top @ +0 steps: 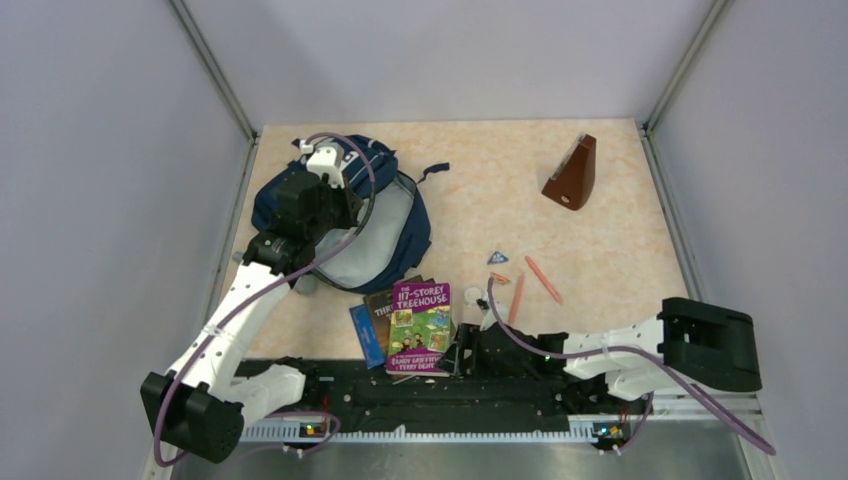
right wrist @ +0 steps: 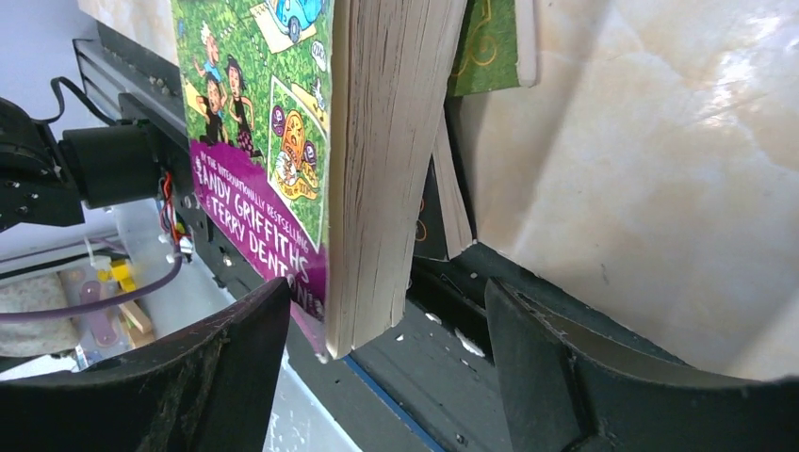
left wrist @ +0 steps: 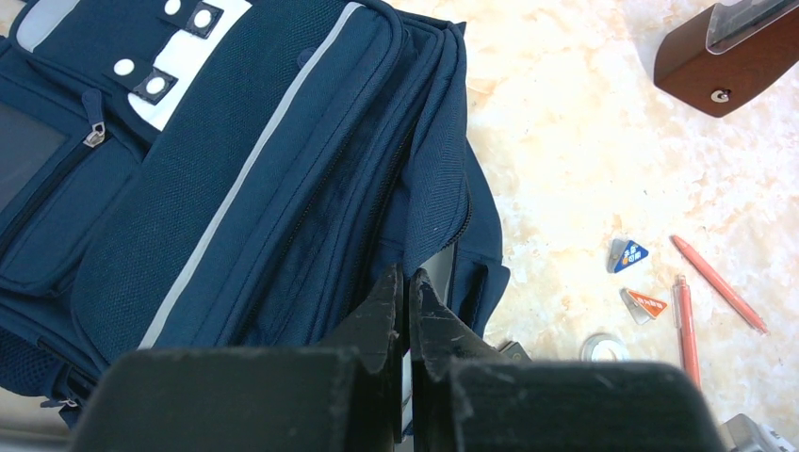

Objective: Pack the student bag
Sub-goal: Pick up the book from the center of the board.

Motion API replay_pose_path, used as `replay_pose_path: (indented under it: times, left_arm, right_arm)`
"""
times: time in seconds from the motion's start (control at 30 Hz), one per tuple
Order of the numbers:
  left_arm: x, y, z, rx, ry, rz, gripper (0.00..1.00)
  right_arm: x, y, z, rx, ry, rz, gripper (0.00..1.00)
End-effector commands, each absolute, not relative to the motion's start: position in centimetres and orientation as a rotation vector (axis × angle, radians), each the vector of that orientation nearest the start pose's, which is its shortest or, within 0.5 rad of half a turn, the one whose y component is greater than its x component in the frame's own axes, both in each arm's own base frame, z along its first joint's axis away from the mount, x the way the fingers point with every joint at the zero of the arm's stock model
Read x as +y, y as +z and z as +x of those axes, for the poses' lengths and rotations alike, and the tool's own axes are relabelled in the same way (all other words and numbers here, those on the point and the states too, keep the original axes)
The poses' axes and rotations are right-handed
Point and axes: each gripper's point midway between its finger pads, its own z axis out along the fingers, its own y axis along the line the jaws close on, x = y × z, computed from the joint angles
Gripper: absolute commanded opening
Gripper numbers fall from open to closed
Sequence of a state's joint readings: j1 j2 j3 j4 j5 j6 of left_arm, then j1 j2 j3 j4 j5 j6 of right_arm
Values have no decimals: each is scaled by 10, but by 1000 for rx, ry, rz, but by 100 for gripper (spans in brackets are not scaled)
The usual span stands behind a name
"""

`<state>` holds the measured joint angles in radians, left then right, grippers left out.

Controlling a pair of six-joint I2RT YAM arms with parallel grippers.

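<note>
Closest in, the right gripper (right wrist: 386,301) is wide open with the edge of the Treehouse book (right wrist: 377,141) sitting between its jaws. Nothing's clamped yet. My guess is it's lined up to lift the book off the stack just near-right of the student bag (top: 385,225).

The bag lies unzipped on the tabletop (top: 620,230), lining up. The left gripper (left wrist: 407,282) is squeezed closed right at the bag's opening, probably to keep the mouth open, but I can't tell if it's pinching fabric.

Orange pens (top: 543,279) lie right of the bag, and a brown wedge (top: 572,175) sits further right. The top is pale and marbled, the walls (top: 450,60) plain and greyish.
</note>
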<state>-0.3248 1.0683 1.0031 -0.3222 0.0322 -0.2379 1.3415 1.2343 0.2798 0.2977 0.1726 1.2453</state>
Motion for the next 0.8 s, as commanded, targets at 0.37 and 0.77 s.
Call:
replay_pose_path:
  times: [0.37, 0.77]
  left_arm:
    - [-136, 302, 333, 1821, -475, 108, 0]
    - [-136, 307, 331, 1809, -483, 108, 0]
  right_arm:
    - [354, 52, 47, 2464, 1367, -42, 72]
    - [341, 69, 53, 2408, 1219, -34, 34]
